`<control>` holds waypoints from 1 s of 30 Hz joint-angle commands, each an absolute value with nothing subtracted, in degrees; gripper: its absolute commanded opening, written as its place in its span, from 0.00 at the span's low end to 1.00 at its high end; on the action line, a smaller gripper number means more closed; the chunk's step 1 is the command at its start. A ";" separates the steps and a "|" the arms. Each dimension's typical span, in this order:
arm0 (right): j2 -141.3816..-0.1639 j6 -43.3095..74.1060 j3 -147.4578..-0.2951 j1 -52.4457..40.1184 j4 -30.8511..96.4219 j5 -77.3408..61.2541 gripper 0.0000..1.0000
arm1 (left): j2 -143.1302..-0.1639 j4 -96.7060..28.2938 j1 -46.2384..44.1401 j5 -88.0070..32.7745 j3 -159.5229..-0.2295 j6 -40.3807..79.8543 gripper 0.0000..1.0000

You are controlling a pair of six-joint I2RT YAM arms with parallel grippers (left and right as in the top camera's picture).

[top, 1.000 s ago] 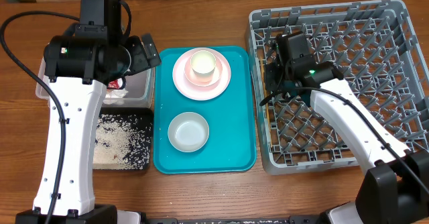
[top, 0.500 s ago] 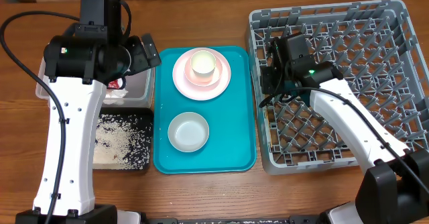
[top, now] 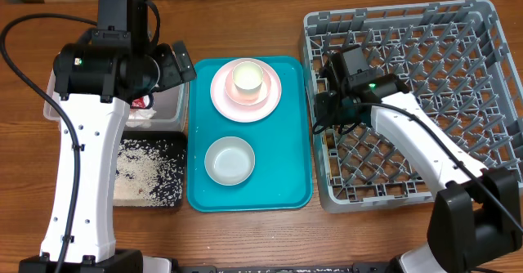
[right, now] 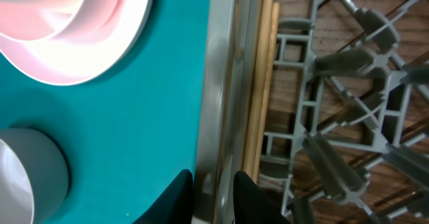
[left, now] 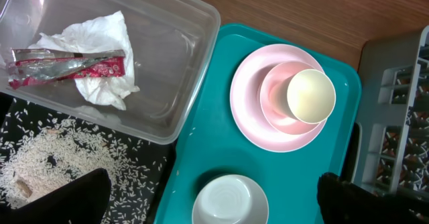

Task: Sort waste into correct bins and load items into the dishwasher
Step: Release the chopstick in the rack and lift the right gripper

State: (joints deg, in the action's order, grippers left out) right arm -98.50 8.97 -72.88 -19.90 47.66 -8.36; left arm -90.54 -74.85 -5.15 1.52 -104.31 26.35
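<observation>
On teal tray (top: pixel 286 167), pink plate (top: pixel 219 93) upper centre, right gripper (right: pixel 213 180) narrowly parted astride dish rack's left rim, holding nothing, left gripper (left: pixel 213 184) spread wide, empty, dish rack (top: pixel 458 52) far right.

Teal tray (top: pixel 286 142); pale-pink plate (top: pixel 220 100); grey lattice rack (top: pixel 425 11); red wrapper (left: pixel 67 66); bowl (top: pixel 229 160) whitish, maybe grey-tinged.
</observation>
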 commanded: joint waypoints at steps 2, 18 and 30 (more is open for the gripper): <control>-99.09 8.97 -72.58 -20.03 48.31 -10.22 0.16 | -90.76 -74.78 -4.89 1.48 -104.66 25.28 1.00; -99.09 19.77 -72.58 -20.03 47.48 -11.70 0.08 | -90.76 -74.78 -4.89 1.48 -104.66 25.28 1.00; -99.09 22.76 -72.58 -20.25 45.82 -12.25 0.08 | -90.76 -74.78 -4.89 1.48 -104.66 25.28 1.00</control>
